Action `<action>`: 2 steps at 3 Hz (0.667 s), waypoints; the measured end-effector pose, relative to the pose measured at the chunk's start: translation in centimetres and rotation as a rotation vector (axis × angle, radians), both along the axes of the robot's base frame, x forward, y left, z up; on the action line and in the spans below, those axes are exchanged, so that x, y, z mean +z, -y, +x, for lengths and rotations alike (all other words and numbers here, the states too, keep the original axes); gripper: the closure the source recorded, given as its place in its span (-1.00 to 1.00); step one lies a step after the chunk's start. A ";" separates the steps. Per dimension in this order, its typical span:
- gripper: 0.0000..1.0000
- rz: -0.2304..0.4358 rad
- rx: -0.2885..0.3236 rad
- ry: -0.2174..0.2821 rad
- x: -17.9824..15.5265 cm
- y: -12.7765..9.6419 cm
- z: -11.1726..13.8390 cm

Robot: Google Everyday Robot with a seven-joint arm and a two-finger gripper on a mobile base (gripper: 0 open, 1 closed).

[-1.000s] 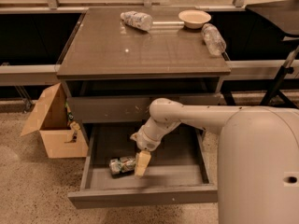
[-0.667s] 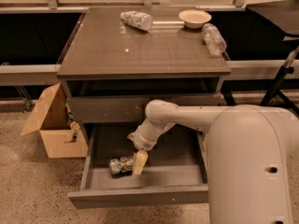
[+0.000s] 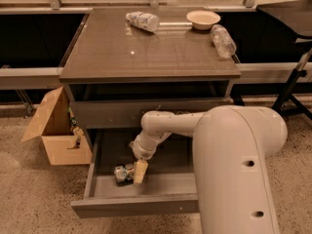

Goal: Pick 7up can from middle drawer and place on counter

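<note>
The 7up can [image 3: 122,173] lies on its side in the open middle drawer [image 3: 136,206], near the front left. It is green and white with silver ends. My gripper [image 3: 139,171] hangs down inside the drawer, right beside the can's right end and touching or nearly touching it. The white arm reaches in from the right and hides the drawer's right end. The counter [image 3: 146,50] is the grey-brown top above.
On the counter lie a whitish patterned bottle [image 3: 143,20], a clear plastic bottle [image 3: 223,40] and a small bowl [image 3: 203,19]. An open cardboard box [image 3: 54,129] stands on the floor left of the cabinet. A closed scratched drawer front [image 3: 112,113] sits above the open drawer.
The arm has shifted left, bringing the gripper a little closer to the can. The can has not moved.
</note>
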State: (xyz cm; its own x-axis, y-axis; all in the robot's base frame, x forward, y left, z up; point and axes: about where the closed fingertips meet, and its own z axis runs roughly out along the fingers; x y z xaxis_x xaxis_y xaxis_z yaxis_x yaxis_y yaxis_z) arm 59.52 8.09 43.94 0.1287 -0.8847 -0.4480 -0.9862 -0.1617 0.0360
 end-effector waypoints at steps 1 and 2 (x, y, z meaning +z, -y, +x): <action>-1.00 -0.008 -0.010 0.005 -2.1 -1.9 0.2; -1.00 -0.003 -0.023 -0.002 -4.1 -3.3 0.3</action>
